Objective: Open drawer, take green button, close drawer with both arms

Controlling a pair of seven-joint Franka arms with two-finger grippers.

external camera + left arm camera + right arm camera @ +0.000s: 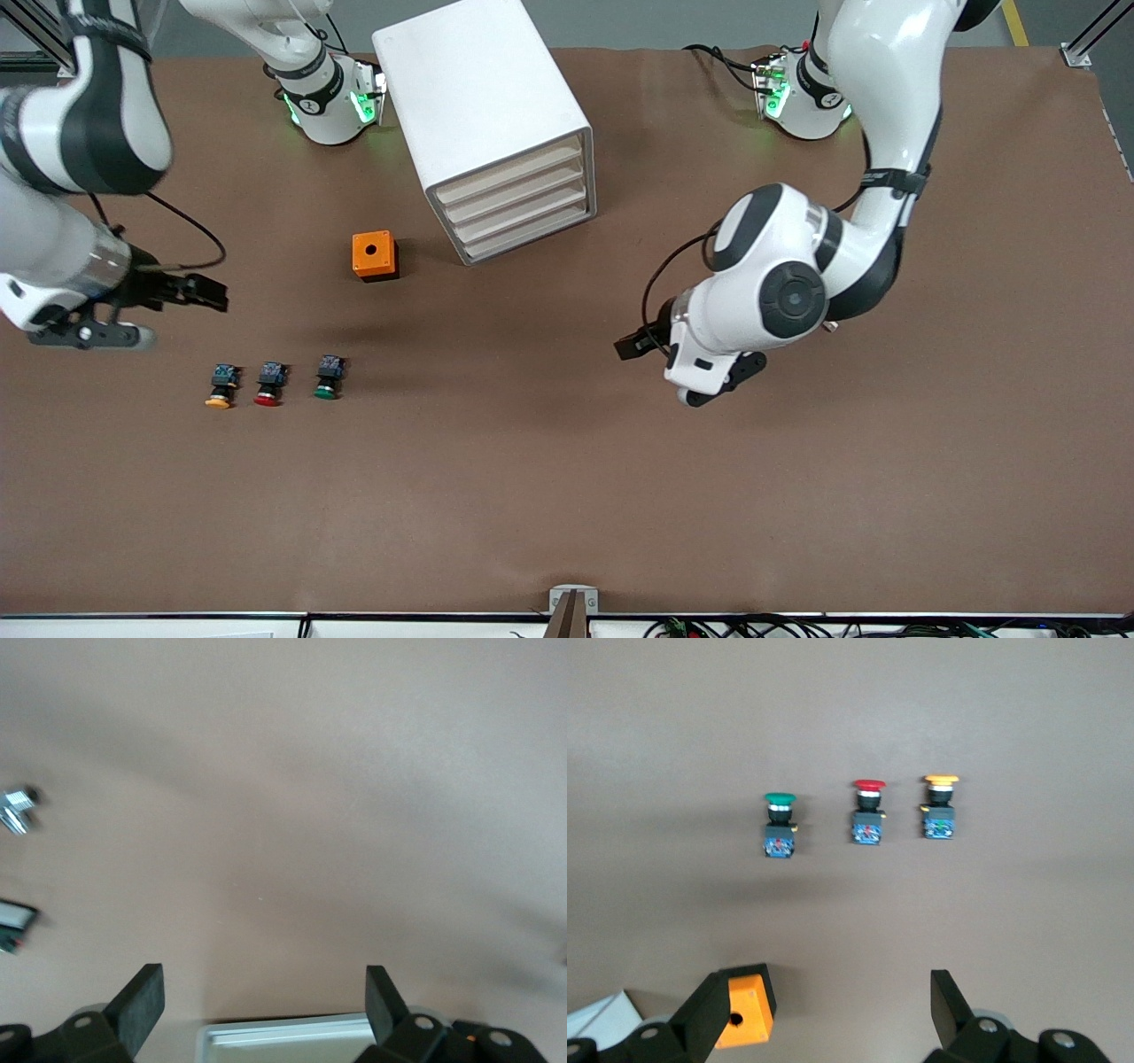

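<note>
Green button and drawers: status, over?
Left tool open, empty, over bare table. Right tool open, empty, above the button row. Green button on the table; cabinet drawers all shut. Nothing blocking.

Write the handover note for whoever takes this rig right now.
Left claw: open, empty, over bare table toward the left arm's end.
Right claw: open, empty, above the table near the button row.
Cabinet: all four drawers shut, including the lower drawer.
Green button: on the table beside the red button and yellow button.
Done: nothing.
Left: open drawer, take green button, close drawer.
</note>
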